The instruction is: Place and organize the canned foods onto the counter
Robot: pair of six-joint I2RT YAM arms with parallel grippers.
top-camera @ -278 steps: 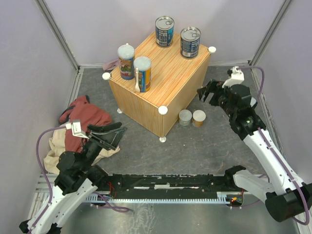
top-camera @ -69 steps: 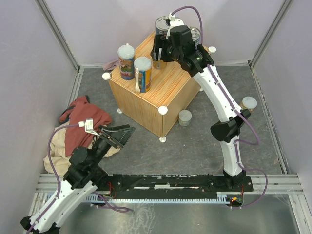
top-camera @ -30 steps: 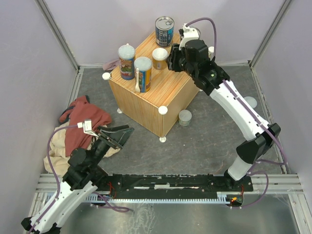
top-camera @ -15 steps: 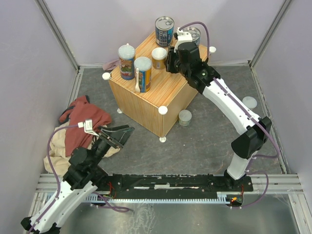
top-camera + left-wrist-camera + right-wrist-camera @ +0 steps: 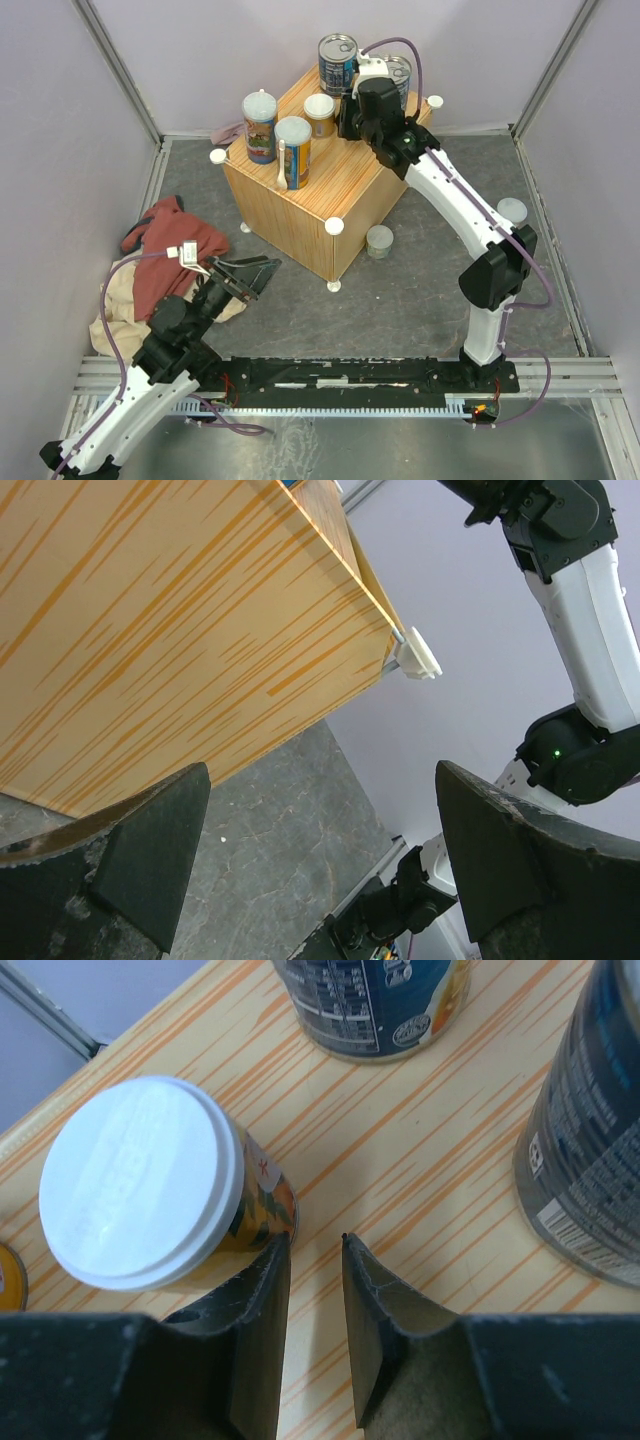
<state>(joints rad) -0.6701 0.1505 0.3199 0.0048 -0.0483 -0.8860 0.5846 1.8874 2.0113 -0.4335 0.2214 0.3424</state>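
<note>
The counter point(image 5: 345, 175) is a wood-grain box with white corner caps. On it stand two blue ring-pull cans point(image 5: 337, 62) point(image 5: 401, 70), two taller cans point(image 5: 259, 125) point(image 5: 292, 150) and a short pale-lidded can point(image 5: 319, 112). My right gripper point(image 5: 346, 118) point(image 5: 315, 1241) hovers low over the counter top point(image 5: 430, 1210), shut with nothing between its fingers. Its left fingertip touches the short can point(image 5: 140, 1195). Blue cans point(image 5: 375, 1005) point(image 5: 590, 1160) stand just ahead and to the right. Two more short cans point(image 5: 379, 241) point(image 5: 512, 210) sit on the floor. My left gripper point(image 5: 250, 275) point(image 5: 320, 772) hangs open and empty near the counter's side point(image 5: 150, 630).
A red cloth point(image 5: 170, 240) and a beige cloth point(image 5: 115, 305) lie on the floor at the left. A pinkish cloth point(image 5: 226, 132) lies behind the counter. Walls close in on three sides, and the black rail point(image 5: 340, 375) runs along the near edge.
My right gripper has shut and shifted left along the counter top against the short can, which moved slightly left. The left arm has barely moved.
</note>
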